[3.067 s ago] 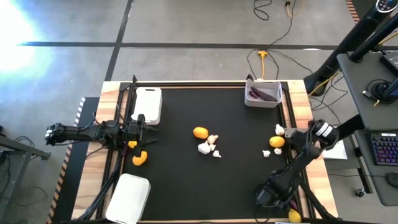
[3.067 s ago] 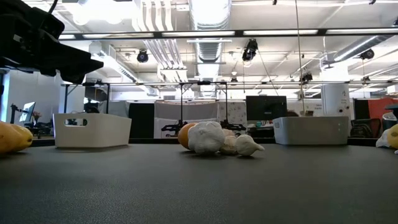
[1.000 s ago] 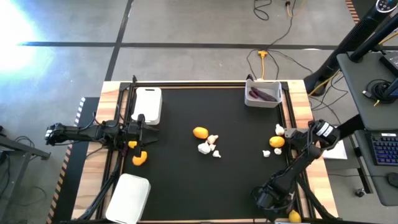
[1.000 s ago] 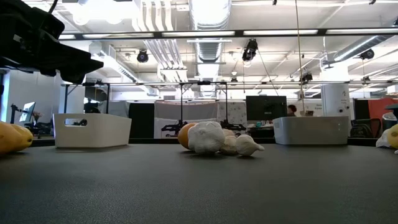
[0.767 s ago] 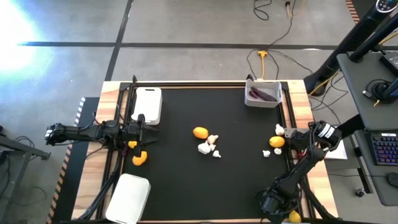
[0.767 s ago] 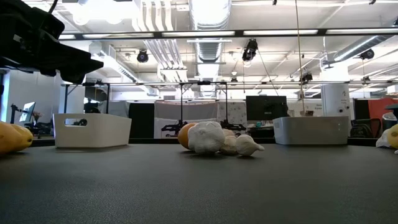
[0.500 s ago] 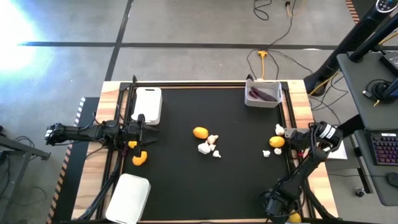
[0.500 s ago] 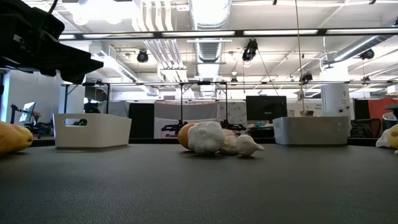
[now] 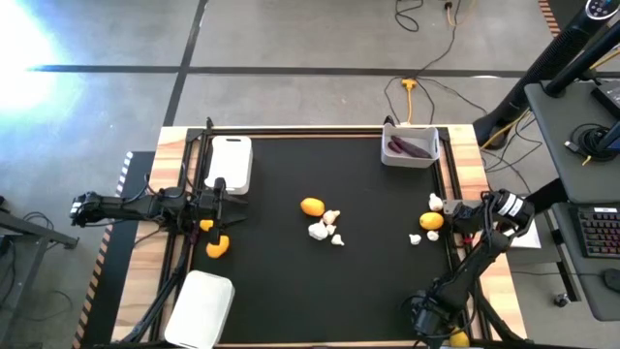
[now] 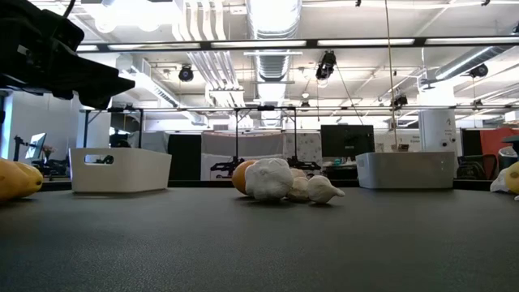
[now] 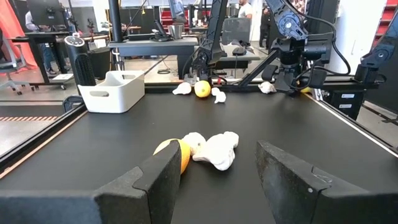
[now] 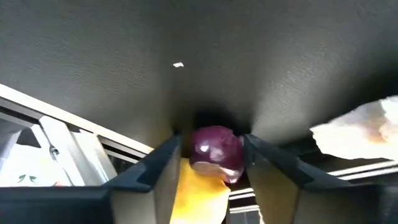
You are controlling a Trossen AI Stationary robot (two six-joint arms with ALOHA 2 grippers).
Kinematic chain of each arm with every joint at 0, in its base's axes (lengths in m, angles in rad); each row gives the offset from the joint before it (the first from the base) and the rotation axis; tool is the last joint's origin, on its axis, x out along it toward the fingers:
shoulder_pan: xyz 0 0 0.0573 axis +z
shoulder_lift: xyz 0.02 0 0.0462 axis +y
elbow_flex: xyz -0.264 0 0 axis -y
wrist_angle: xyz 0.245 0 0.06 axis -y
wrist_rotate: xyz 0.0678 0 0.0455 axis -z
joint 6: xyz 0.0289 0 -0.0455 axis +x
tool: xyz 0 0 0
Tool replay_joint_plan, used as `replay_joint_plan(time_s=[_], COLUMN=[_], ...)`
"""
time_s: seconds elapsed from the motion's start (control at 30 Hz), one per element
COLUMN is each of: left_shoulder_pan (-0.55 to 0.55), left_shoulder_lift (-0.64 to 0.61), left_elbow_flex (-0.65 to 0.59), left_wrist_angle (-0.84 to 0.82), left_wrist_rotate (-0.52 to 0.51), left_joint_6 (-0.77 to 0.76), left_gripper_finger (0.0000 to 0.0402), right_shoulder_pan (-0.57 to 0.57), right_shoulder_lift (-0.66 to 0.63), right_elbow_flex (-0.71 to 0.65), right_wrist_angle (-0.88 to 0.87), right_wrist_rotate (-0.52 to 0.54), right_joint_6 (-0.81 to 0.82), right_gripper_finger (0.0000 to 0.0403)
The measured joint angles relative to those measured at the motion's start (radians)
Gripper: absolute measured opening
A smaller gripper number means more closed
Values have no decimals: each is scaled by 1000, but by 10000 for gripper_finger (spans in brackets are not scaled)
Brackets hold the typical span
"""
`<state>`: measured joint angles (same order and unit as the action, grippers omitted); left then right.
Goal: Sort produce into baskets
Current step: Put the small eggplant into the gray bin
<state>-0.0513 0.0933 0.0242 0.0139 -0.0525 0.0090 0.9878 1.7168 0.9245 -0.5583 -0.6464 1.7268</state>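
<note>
Black desk (image 9: 320, 281) carries three white baskets: two at the left side (image 9: 231, 163) (image 9: 201, 308), one far right (image 9: 410, 146) with purple pieces. Mid-desk, orange fruit beside whitish lumps (image 9: 320, 230). Right tool (image 12: 208, 155) at the near right corner, its fingers straddling a purple piece (image 12: 216, 151); whether grasping, cannot tell. Left tool (image 11: 217, 174) released, at the left edge.

Three white baskets on the black tabletop (image 9: 291, 281): one far left (image 9: 232, 163), one far right (image 9: 410, 147), one near left (image 9: 201, 308).

Five yellow-orange fruits: one mid-tabletop (image 9: 312, 206), two at the left edge (image 9: 219, 246), one at the right edge (image 9: 431, 221), one at the near right corner (image 9: 457, 338).

Purple pieces (image 9: 411, 147) in the far right basket, exact count unclear.

Whitish lumps: a cluster (image 9: 326, 228) beside the middle fruit, three (image 9: 435, 203) around the right-edge fruit.
</note>
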Motion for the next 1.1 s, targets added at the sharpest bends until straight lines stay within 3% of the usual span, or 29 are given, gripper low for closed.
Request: replay_joint_plan(time_s=[0.2, 0.3, 0.37, 0.47, 0.63, 0.8, 0.93, 1.1], left_shoulder_pan=[0, 0, 0, 0, 0, 0, 0, 0], left_shoulder_lift=[0, 0, 0, 0, 0, 0, 0, 0], left_elbow_flex=[0, 0, 0, 0, 0, 0, 0, 0], left_wrist_angle=[0, 0, 0, 0, 0, 0, 0, 0], left_wrist_rotate=[0, 0, 0, 0, 0, 0, 0, 0], left_joint_6=[0, 0, 0, 0, 0, 0, 0, 0], left_gripper_finger=[190, 190, 190, 190, 190, 190, 190, 190], right_shoulder_pan=[-46, -130, -199, -317, -513, -817, -1094, -1402], right_shoulder_lift=[-18, -56, -89, -146, -262, -383, -442, -454], right_elbow_flex=[15, 56, 98, 183, 282, 276, 231, 129], right_wrist_angle=[-72, -172, -291, -459, -598, -603, -577, -509], right_wrist_rotate=[-9, 9, 83, 319, 977, 1299, 1387, 1299], right_joint_6=[-63, -192, -308, -509, -760, -875, -944, -1043], right_gripper_finger=[80, 61, 59, 64, 74, 67, 65, 67])
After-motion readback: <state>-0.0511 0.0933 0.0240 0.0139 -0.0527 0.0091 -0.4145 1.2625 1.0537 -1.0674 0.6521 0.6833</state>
